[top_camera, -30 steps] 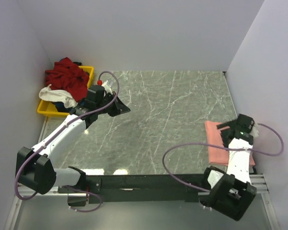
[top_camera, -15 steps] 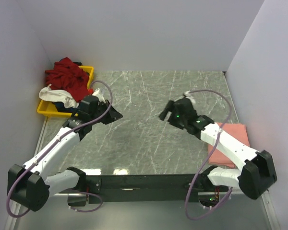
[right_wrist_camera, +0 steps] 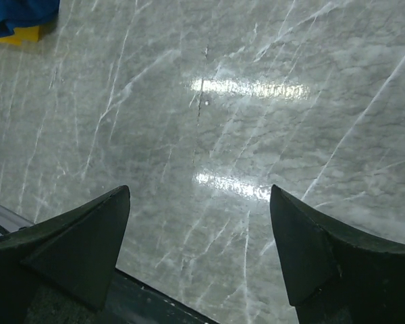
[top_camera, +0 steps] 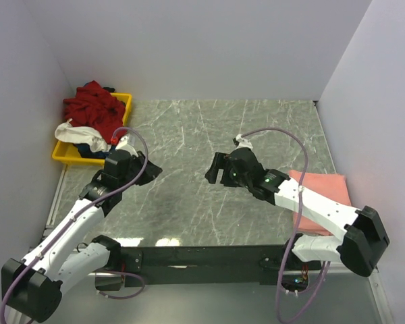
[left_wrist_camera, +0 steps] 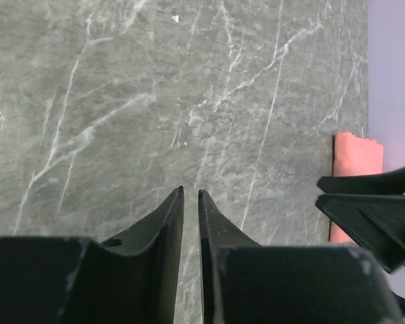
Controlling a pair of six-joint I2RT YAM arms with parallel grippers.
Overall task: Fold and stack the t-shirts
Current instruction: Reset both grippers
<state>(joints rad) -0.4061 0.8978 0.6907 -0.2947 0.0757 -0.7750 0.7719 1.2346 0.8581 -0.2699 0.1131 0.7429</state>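
A folded salmon-pink t-shirt (top_camera: 322, 200) lies flat at the table's right edge; its end also shows in the left wrist view (left_wrist_camera: 356, 156). A dark red t-shirt (top_camera: 93, 109), a white one (top_camera: 70, 131) and a blue one (right_wrist_camera: 19, 12) lie heaped in the yellow tray. My left gripper (top_camera: 152, 170) is shut and empty over bare table right of the tray; in its wrist view (left_wrist_camera: 190, 193) the jaws stand nearly together. My right gripper (top_camera: 214, 173) is open and empty over the table's middle, its jaws wide apart in its wrist view (right_wrist_camera: 199, 192).
The yellow tray (top_camera: 125, 100) stands at the far left corner; its corner shows in the right wrist view (right_wrist_camera: 16, 37). White walls close in the back and both sides. The black rail (top_camera: 202, 255) runs along the near edge.
My right arm has swung left from the salmon-pink shirt to the table's middle, leaving the shirt folded at the right. My left gripper has drawn back a little toward the near left.
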